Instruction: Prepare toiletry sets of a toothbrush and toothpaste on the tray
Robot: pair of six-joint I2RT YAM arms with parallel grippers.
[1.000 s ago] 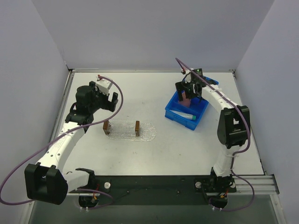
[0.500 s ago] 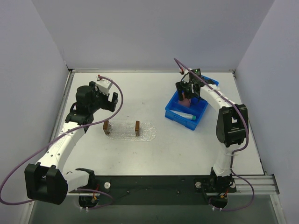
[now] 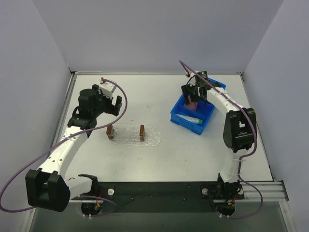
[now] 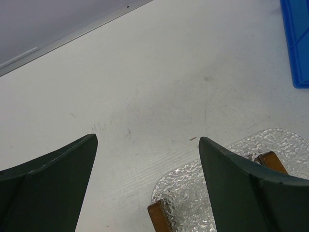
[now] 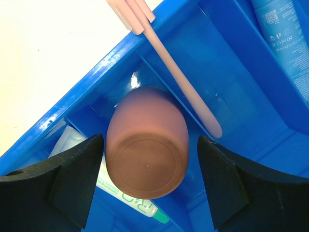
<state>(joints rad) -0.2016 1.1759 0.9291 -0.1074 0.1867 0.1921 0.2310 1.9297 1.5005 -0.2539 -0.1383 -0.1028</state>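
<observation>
The right hand (image 5: 149, 145) hangs inside the blue bin (image 5: 87, 96), its fingers spread wide. The pink cup (image 5: 147, 154) sits between them with its flat base facing the wrist camera. A thin gap shows on each side, so the hand grips nothing. Just beyond the cup, the toothbrush (image 5: 183, 82) leans over the bin's rim and slants down toward the right finger. The light blue toothpaste tube (image 5: 282, 34) lies in the next compartment, past the right finger. The whitish toothpaste tube (image 5: 128, 198) lies partly hidden behind the cup by the left finger.

The left hand (image 4: 147, 140) hovers over the bench (image 4: 145, 72), fingers wide apart and holding nothing. The tray (image 4: 203, 179) lies below it, nearer the right finger, and carries two brown blocks (image 4: 273, 162).
</observation>
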